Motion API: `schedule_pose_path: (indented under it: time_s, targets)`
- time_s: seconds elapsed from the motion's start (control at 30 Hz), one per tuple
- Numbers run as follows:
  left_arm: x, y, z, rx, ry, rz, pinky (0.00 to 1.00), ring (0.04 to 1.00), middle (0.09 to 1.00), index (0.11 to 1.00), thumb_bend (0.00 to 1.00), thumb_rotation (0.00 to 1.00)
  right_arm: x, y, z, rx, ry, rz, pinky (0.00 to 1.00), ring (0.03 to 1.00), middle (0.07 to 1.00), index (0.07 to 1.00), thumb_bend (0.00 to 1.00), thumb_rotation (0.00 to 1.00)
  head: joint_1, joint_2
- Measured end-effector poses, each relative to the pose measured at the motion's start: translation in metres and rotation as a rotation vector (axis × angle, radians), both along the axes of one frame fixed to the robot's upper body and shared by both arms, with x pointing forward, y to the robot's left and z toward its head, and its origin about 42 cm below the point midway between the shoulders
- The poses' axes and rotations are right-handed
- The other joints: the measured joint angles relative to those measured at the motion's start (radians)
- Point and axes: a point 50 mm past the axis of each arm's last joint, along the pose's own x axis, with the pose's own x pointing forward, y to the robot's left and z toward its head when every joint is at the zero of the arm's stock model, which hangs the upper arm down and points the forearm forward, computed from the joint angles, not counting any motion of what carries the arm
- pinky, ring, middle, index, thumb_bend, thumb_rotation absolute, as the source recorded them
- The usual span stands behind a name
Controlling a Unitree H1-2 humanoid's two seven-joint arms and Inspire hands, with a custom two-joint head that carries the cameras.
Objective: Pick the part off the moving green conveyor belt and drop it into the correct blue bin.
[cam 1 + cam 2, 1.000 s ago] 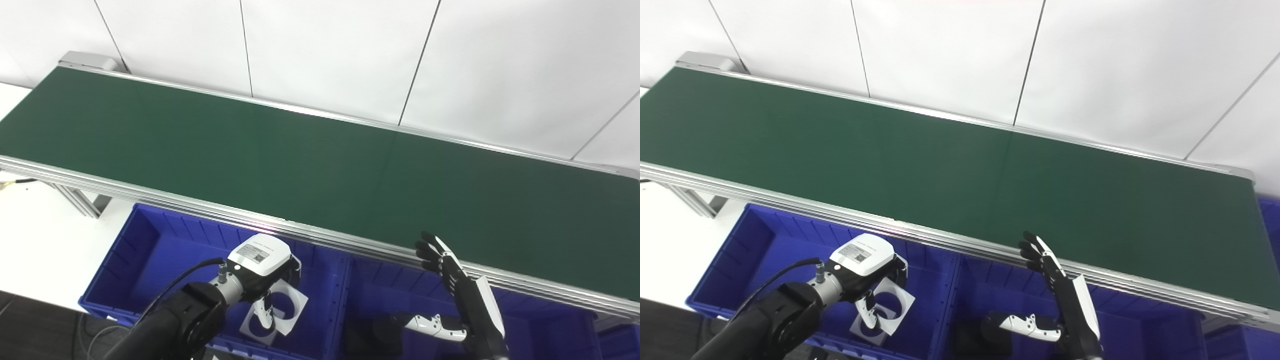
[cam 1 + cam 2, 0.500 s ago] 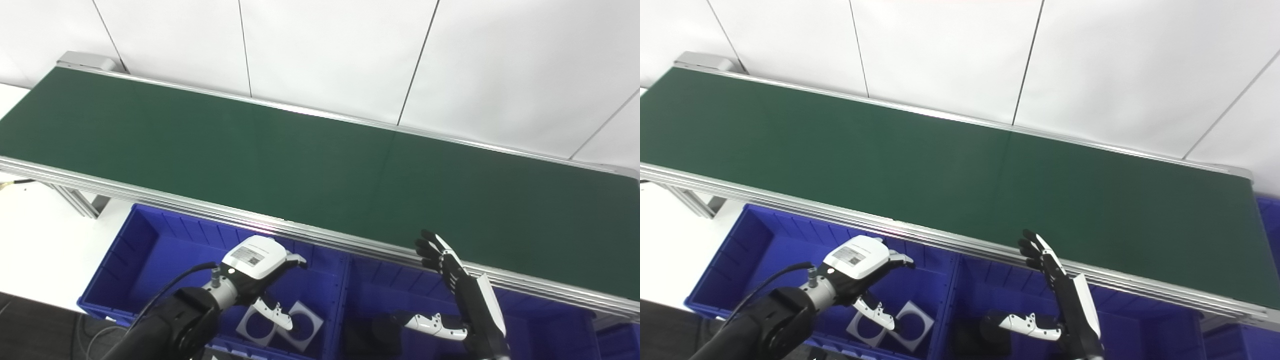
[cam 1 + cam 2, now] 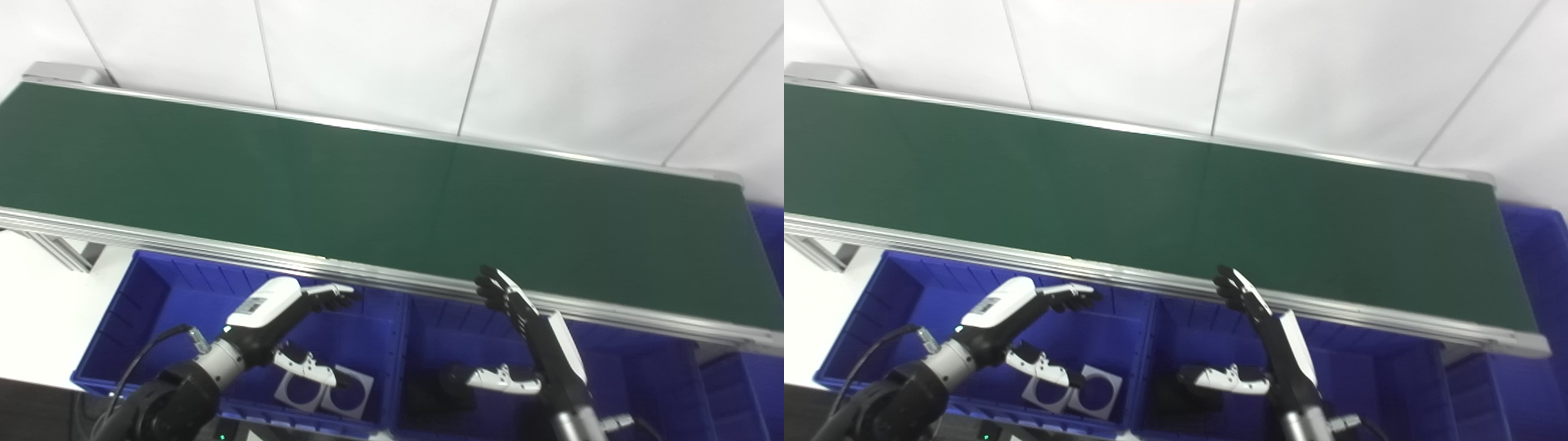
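Judged from the layout, the drop is done and the step in hand is to get ready: raise the left hand (image 3: 278, 327) over the near rail of the green conveyor belt (image 3: 367, 184) and wait, since no part shows on it. Its fingers are spread, holding nothing. Two white square plates with round holes (image 3: 323, 392) lie in the left blue bin (image 3: 131, 306) near its front wall, just below the thumb. The right hand (image 3: 533, 343) is open above the middle blue bin (image 3: 618, 361).
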Motion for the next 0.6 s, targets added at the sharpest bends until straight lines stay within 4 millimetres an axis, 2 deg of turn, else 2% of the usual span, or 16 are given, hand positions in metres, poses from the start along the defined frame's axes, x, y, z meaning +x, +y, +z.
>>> schedule_pose_path:
  time_s: [0.07,0.23,0.33,0.47,0.6]
  targets:
    - [0.001,0.002,-0.001,-0.076,0.013,0.016,0.61,0.724,0.783,0.814,0.86,0.33,0.000,0.002,0.000,0.003,0.003,0.002,0.82,0.849,0.868,0.908,0.91,0.34,-0.017,-0.003]
    - [0.002,0.009,-0.010,-0.217,0.064,0.054,0.62,0.732,0.790,0.819,0.88,0.33,0.000,0.008,-0.001,-0.003,0.007,0.006,0.82,0.849,0.870,0.910,0.92,0.36,-0.066,-0.014]
    - [0.005,0.011,-0.013,-0.289,0.082,0.067,0.69,0.763,0.808,0.824,0.88,0.30,0.000,0.008,-0.002,-0.015,0.007,0.004,0.82,0.846,0.868,0.909,0.92,0.37,-0.074,-0.021]
    - [0.006,0.009,-0.019,-0.351,0.102,0.083,0.72,0.777,0.819,0.836,0.87,0.32,-0.001,0.007,-0.004,-0.021,0.016,0.002,0.82,0.846,0.868,0.910,0.92,0.37,-0.079,-0.028]
    - [0.007,0.002,-0.019,-0.421,0.104,0.092,0.72,0.785,0.827,0.844,0.84,0.28,-0.001,0.007,-0.004,-0.028,0.016,0.004,0.82,0.845,0.865,0.912,0.92,0.38,-0.109,-0.034]
